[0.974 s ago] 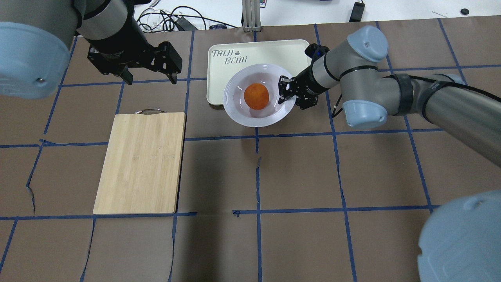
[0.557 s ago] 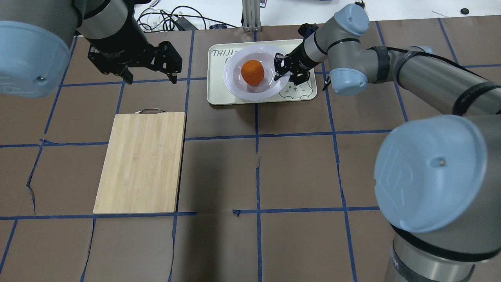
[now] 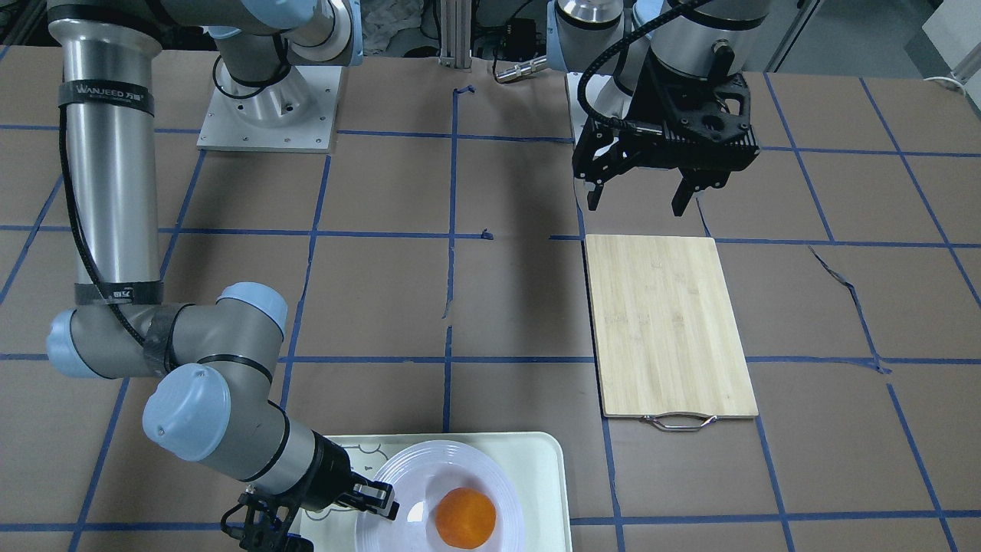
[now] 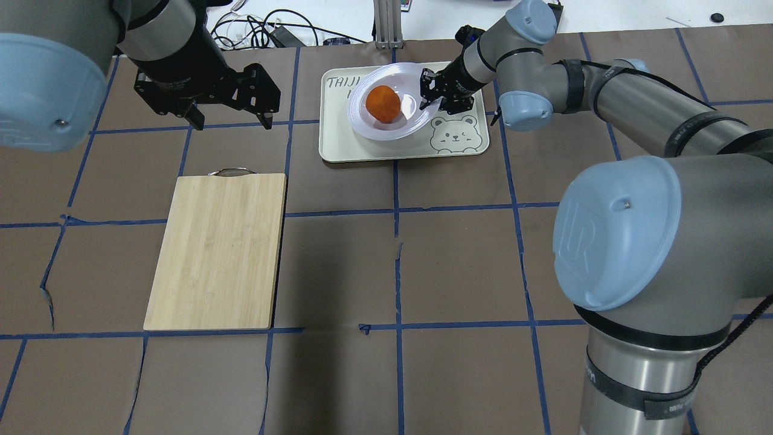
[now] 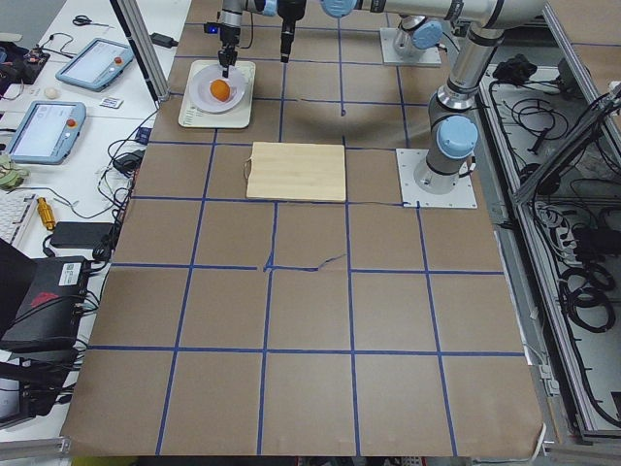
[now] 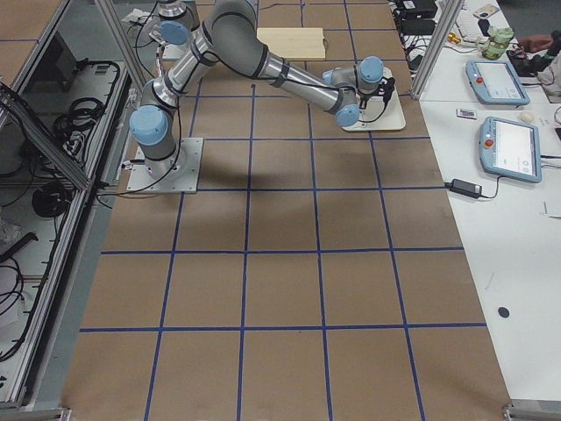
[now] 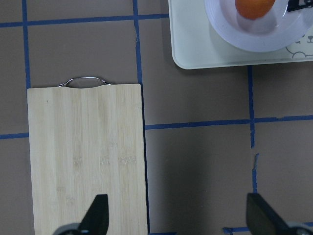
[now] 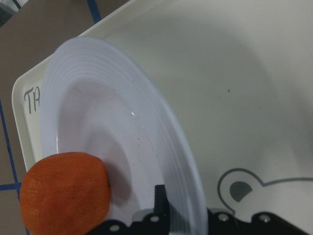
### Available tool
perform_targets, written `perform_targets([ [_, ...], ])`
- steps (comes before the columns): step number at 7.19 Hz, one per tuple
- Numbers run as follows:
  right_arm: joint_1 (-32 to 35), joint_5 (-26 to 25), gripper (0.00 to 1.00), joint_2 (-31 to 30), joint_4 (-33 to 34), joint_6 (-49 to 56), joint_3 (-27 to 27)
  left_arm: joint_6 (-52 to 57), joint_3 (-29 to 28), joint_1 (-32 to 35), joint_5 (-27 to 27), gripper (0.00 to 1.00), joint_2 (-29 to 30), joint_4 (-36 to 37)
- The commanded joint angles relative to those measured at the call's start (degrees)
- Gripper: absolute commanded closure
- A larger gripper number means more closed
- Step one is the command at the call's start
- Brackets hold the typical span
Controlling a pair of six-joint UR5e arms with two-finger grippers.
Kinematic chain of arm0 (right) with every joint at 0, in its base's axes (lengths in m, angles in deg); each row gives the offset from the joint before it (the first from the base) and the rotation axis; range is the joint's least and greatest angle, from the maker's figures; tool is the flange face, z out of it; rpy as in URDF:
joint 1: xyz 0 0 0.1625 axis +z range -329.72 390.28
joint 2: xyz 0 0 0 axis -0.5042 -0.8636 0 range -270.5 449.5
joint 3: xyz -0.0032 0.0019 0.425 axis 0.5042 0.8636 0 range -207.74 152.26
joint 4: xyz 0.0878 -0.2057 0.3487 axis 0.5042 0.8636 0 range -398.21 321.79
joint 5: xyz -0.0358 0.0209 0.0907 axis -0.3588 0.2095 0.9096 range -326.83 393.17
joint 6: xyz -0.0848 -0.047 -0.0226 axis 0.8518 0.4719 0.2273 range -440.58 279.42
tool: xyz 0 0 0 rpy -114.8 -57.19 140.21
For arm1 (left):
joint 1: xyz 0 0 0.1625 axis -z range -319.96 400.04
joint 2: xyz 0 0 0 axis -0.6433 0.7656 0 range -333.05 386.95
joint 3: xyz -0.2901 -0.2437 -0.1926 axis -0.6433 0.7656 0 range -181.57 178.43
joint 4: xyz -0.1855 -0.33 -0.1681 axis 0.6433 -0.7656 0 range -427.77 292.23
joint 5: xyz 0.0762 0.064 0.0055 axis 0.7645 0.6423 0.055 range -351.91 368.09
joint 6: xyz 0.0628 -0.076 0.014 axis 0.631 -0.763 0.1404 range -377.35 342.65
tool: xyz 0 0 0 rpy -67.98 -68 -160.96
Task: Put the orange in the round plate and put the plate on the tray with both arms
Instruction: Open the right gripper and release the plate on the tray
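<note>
The orange [image 4: 383, 103] lies in the white round plate [image 4: 395, 128], which hangs tilted over the cream tray [image 4: 338, 142]. My right gripper [image 4: 430, 94] is shut on the plate's right rim. In the right wrist view the plate rim [image 8: 166, 122] sweeps across the tray [image 8: 244, 73], with the orange [image 8: 66, 191] low at the plate's left and the grey bear face [image 8: 254, 188] below. I cannot tell whether the plate touches the tray. My left gripper [image 4: 229, 121] hangs open and empty to the left of the tray, above bare table. The front-facing view shows the orange [image 3: 465, 518] too.
A bamboo cutting board [image 4: 217, 251] with a metal handle lies left of centre, under and in front of the left gripper. Cables and a metal post [image 4: 386, 24] sit behind the tray at the table's far edge. Blue tape lines cross the brown table cover.
The right gripper has carried the plate with the orange from the tray's near edge farther back, over the tray. The orange has rolled slightly left in the plate. The left arm has stayed still.
</note>
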Motion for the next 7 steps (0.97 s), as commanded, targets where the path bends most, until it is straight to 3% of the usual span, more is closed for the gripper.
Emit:
perform_targets([
  [1,-0.4,-0.9,0.17,-1.8,-0.1,-0.3,0.7,0.0,0.0,-0.1,0.0,0.00,0.0,0.0],
  [3,-3.2,-6.3,0.13,-10.4,-14.8,5.6,0.0,0.0,0.0,0.0,0.0,0.00,0.0,0.0],
  [5,-4.1,-17.3,0.06,-17.3,-20.6,10.5,0.1,0.0,0.0,-0.1,0.1,0.00,0.0,0.0],
  [7,-2.6,-24.7,0.06,-26.7,-34.4,10.8,0.3,0.1,0.0,-0.1,0.1,0.00,0.0,0.0],
])
